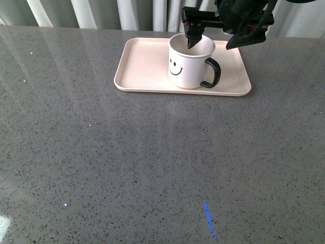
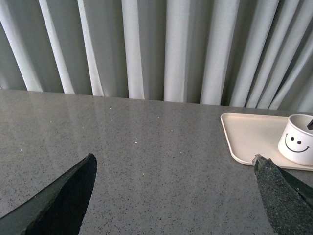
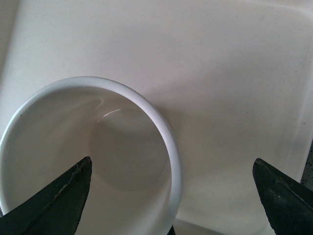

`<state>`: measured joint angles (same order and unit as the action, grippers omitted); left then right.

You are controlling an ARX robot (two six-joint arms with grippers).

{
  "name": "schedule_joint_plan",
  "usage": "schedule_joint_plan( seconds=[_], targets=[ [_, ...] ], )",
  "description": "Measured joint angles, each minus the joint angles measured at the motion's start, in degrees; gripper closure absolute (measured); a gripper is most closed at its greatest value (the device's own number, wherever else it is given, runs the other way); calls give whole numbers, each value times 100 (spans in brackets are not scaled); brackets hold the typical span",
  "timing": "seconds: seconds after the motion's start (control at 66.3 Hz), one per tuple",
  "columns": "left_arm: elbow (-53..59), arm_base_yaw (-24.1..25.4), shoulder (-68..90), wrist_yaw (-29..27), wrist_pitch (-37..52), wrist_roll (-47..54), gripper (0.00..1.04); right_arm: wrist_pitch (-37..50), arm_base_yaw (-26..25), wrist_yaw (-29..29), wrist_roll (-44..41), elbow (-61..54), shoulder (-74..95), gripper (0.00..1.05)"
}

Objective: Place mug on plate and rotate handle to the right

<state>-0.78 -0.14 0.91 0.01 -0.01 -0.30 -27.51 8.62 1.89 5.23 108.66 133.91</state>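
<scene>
Nearest on the grey speckled stone table (image 1: 101,152) is a short blue streak (image 1: 208,219); what it is cannot be made out. The left claw (image 2: 173,159) shows only in its own wrist view, as two dark fingers spread wide over bare table, the rest of the arm unseen.

Further back lies the pale pink rectangular plate (image 1: 144,63) with a low rim. The white ceramic mug with a black smiley face (image 1: 188,63) stands upright on it, toward the plate's right half. Its glossy black loop handle (image 1: 213,73) points right in the front view. The mug is empty.

Above it the right claw (image 1: 209,47) is spread. One finger dips inside the rim and the other is outside over the plate, pinching nothing. Its arm is cut off by the picture's top edge.

Behind hangs a white pleated curtain (image 2: 146,49).
</scene>
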Motion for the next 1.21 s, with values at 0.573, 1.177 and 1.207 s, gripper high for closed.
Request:
schedule_joint_plan(
  seconds=[0.573, 1.177, 1.207],
  targets=[
    [0, 0, 0, 0, 0, 0, 9, -48, 37, -85, 122, 42, 44, 13],
    [0, 0, 0, 0, -2, 0, 9, -151, 66, -149, 166, 66, 103, 98],
    [0, 0, 0, 0, 0, 0, 9, -151, 66, -136, 199, 70, 107, 103]
  ],
)
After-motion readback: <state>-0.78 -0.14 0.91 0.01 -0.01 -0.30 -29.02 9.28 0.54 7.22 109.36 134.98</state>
